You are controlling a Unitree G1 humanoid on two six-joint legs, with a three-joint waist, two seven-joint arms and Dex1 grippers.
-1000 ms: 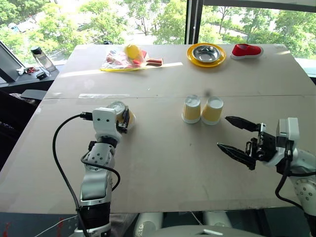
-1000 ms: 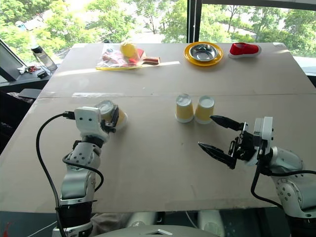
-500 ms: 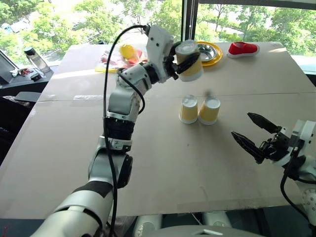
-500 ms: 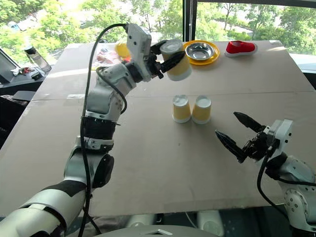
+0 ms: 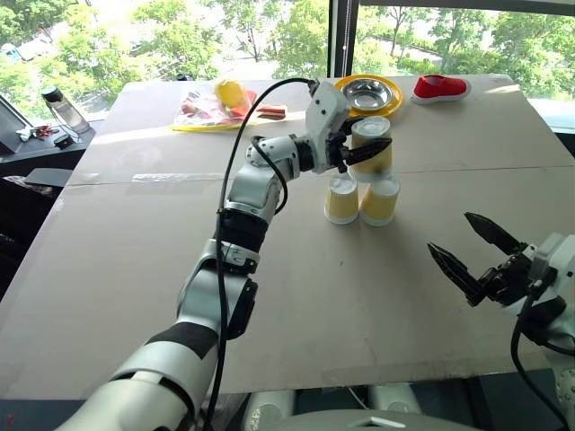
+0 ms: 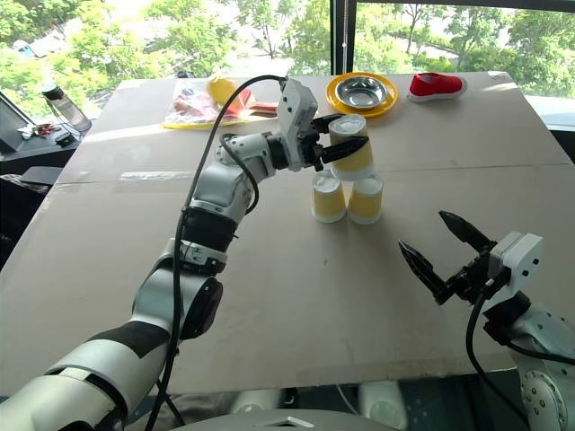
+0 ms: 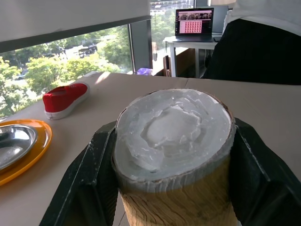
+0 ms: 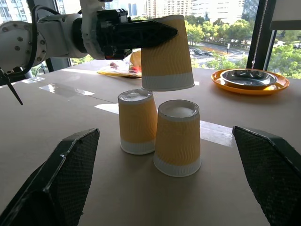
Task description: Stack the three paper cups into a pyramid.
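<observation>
Two cups side by side, third cup in left gripper just above

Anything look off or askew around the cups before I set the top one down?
Nothing stands out. The two base cups stand upside down, side by side and upright. The left gripper holds the third cup inverted and level above them, not yet resting. No spill or visible damage.

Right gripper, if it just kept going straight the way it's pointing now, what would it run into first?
Probably the nearer of the two standing cups. The right gripper is open and aims at that pair, with bare table between. The cup held in the left gripper hangs above them, likely clear of that line.
</observation>
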